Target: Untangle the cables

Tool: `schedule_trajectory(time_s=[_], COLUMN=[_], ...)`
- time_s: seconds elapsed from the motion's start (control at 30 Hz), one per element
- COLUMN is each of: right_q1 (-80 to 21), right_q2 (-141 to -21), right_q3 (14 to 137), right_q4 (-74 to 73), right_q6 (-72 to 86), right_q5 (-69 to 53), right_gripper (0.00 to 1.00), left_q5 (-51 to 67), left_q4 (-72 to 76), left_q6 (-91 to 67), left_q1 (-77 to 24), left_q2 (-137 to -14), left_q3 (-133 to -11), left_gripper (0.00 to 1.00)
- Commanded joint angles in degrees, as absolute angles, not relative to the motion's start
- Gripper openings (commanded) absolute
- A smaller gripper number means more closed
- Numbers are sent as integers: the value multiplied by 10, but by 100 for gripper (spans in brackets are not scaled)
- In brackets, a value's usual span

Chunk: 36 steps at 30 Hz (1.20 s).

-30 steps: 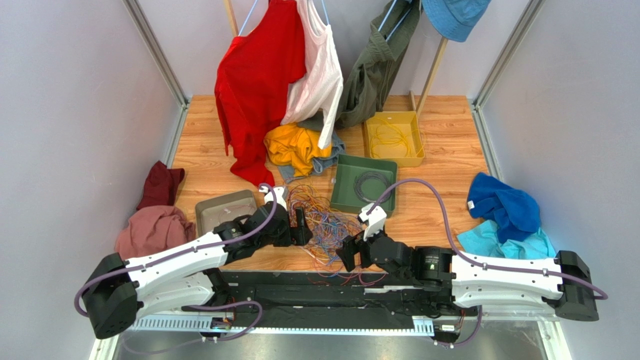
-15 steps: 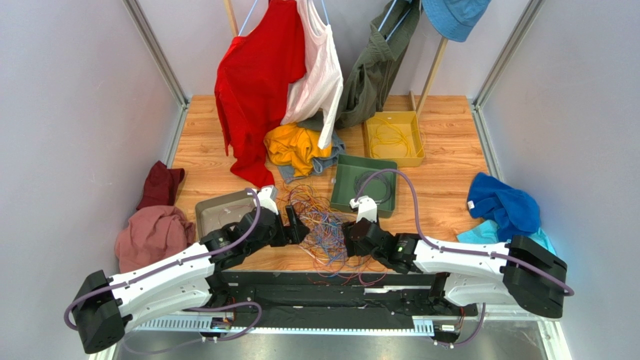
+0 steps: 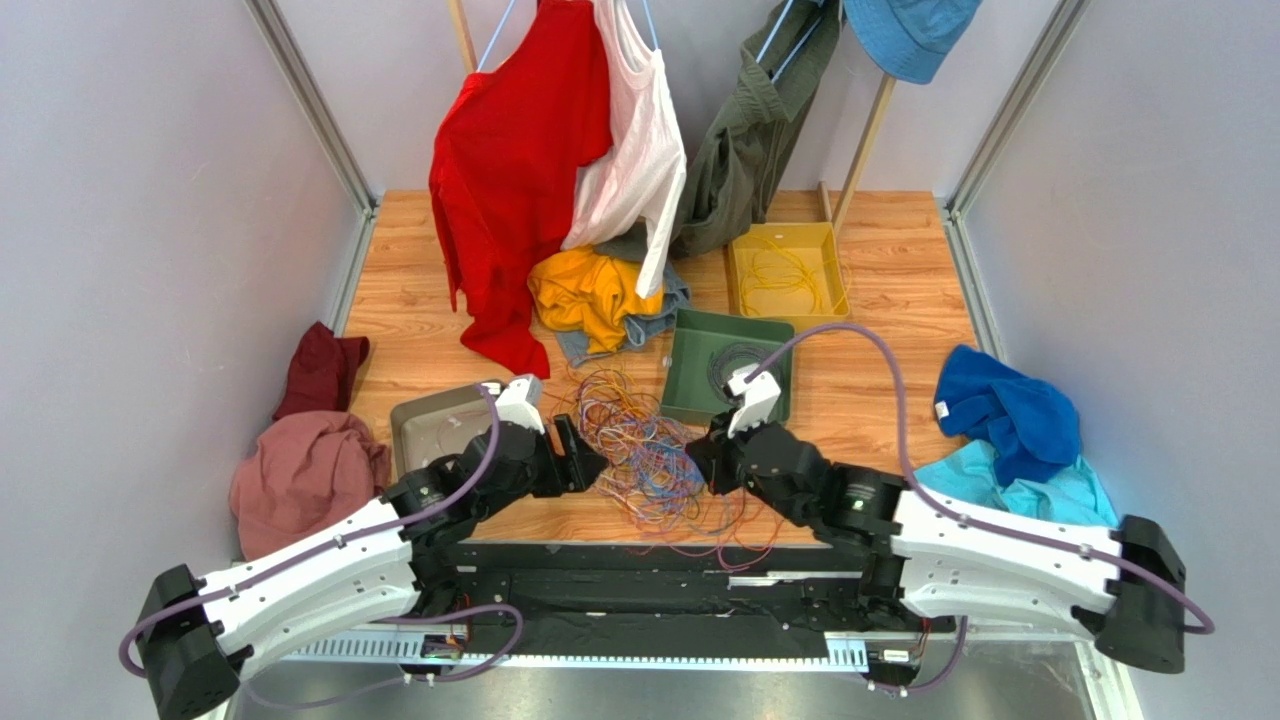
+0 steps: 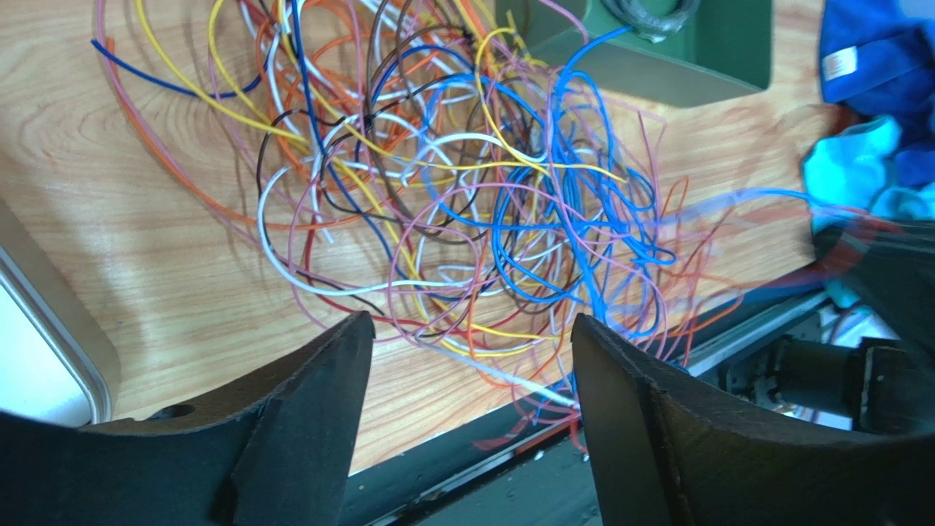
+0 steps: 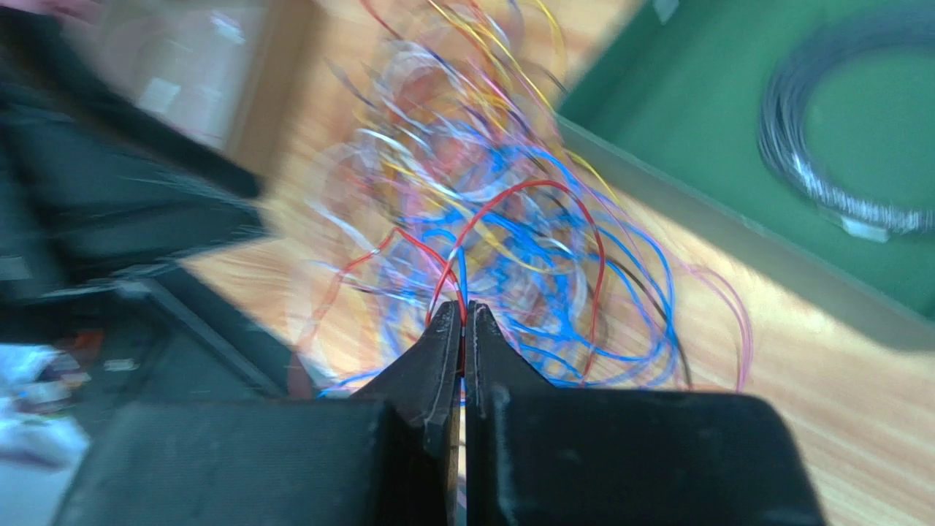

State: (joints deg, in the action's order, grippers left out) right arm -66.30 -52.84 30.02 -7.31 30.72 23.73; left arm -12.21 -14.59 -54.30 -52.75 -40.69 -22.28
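The cables (image 3: 649, 447) are a loose tangle of thin orange, blue, purple, red, yellow and white wires near the table's front edge. My left gripper (image 3: 580, 455) is at the tangle's left side. In the left wrist view it (image 4: 472, 329) stands open, and the tangle's near strands (image 4: 472, 186) reach down between its fingertips. My right gripper (image 3: 702, 458) is at the tangle's right side. In the right wrist view it (image 5: 462, 312) is shut on a red and a blue wire of the cables (image 5: 516, 219), which rise out of its tips.
A green tray (image 3: 679, 398) holding a dark coil (image 5: 845, 132) stands just behind the tangle, with a yellow tray (image 3: 824, 278) farther back. A grey tray (image 3: 428, 423) lies left. Clothes lie around: yellow (image 3: 589, 293), blue (image 3: 1007, 413), pink (image 3: 301, 465). Garments hang at the back.
My right gripper has moved into the tangle's right side and closed on wires. My left gripper has risen slightly and its jaws have narrowed a little.
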Motion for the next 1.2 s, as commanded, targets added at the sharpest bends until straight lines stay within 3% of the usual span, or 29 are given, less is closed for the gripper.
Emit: schedule_trajectory(time_s=[0.0,0.2,0.37,0.47,0.5,0.63,0.9,1.17], right_q1=[-685,-700,-720,-723,-722,-722,-722,-722], right_q2=[-454,-435,-439,-435,-433,-432,-438,-435], right_q3=[411,546,588,573,567,551,526,514], right_q4=[-129,-195,-218,-214,-211,-200,-186,-185], right_q6=[263,233,224,233,235,235,242,248], right_q5=[233,156,131,132,133,135,135,136], right_gripper=[0,0,0,0,0,0,0,0], left_q5=[-134,-134,-119,-141,-155,-164,-46,85], left_q4=[-134,-112,-69,-69,-79,-81,-4,164], left_q6=[-534,-529,-495,-484,-482,-446,-391,-390], left_q1=[-529,-529,-529,-529,-529,-529,-529,-529], left_q2=[-382,-339,-252,-182,-167,-100,-148,-216], left_q3=[-228,-222,-207,-202,-204,-214,-244,-207], left_gripper=[74,75,77,89,99,99,99,99])
